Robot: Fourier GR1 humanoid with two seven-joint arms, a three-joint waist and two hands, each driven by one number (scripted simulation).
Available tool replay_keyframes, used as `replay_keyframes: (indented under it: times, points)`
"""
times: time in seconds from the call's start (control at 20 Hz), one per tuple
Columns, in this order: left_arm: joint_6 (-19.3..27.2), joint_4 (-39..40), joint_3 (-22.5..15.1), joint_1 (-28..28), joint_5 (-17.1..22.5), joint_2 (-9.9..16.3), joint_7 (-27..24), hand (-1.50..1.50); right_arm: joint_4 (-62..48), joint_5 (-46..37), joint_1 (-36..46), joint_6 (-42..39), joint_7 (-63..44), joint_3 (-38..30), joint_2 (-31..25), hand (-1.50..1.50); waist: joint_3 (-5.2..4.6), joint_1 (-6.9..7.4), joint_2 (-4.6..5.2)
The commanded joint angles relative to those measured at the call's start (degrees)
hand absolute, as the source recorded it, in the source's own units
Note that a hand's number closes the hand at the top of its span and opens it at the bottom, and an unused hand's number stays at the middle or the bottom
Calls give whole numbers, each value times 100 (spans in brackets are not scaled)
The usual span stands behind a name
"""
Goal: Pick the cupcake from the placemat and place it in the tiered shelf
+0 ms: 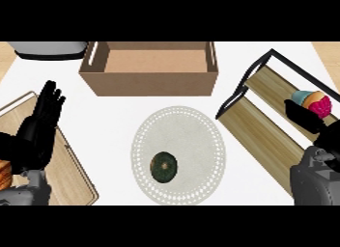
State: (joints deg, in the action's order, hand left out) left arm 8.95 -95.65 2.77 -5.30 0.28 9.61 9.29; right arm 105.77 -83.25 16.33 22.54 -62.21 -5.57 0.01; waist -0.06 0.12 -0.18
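Cupcake (312, 102) pink-frosted, pinched by right hand (305, 117) | wooden tiered shelf (262, 126) | left hand (39, 126) open

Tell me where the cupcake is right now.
Head view, right side: the cupcake is over the tiered shelf, held in the right hand, far from the placemat.

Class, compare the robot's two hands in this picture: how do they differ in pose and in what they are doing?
The left hand is open, fingers straight and pointing up, holding nothing; the right hand is curled round the cupcake. The left hand rests over the wooden board at the view's left; the right hand is at the tiered shelf. Both are black, on grey forearms.
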Motion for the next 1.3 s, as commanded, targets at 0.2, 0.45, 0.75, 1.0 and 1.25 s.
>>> replay_keyframes:
  times: [0.2,0.45,0.75,1.0,1.25]
  points:
    - [-25,-227,3,22,45,-1,246,0,1099,-434,-95,636,-921,165,-1,-150,7,-36,-11]
    - [-143,-204,211,326,118,142,-20,0,2384,-762,-812,221,-1280,127,-1,-150,2,-86,-38]
    - [-209,-124,257,333,201,137,-35,0,4096,-805,-1840,-388,-1766,266,-1,-150,-1,-152,-44]
    - [45,-84,298,129,40,91,135,0,5098,-249,-3159,-348,-1557,659,-3,-150,12,-303,-66]
    - [11,-229,410,41,106,221,312,0,5336,-189,-3485,-307,-1276,1007,-6,-150,6,-339,-93]
